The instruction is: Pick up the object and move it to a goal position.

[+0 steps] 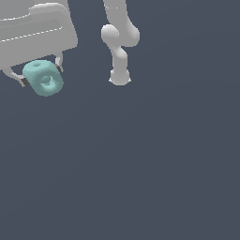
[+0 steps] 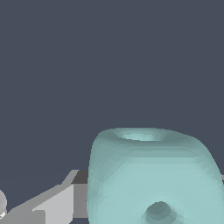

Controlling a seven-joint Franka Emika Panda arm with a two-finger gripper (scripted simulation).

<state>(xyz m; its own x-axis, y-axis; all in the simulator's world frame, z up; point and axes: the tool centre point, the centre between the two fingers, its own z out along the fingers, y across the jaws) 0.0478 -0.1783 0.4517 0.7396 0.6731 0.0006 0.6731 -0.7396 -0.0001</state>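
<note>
The object is a pale teal rounded cube [image 1: 43,78] with a dimple in each face. It sits between the two fingers of my white gripper [image 1: 41,74] at the upper left of the exterior view, held above the dark floor. The gripper is shut on it, one finger [image 1: 59,63] at its side toward the exterior view's right, the other at the left. In the wrist view the cube [image 2: 153,175] fills the near field, with one grey finger [image 2: 52,203] pressed against its side; the other finger is hidden.
The arm's white base and lower links [image 1: 120,42] stand at the upper middle of the exterior view. A plain dark grey floor [image 1: 140,164] fills the rest of the view.
</note>
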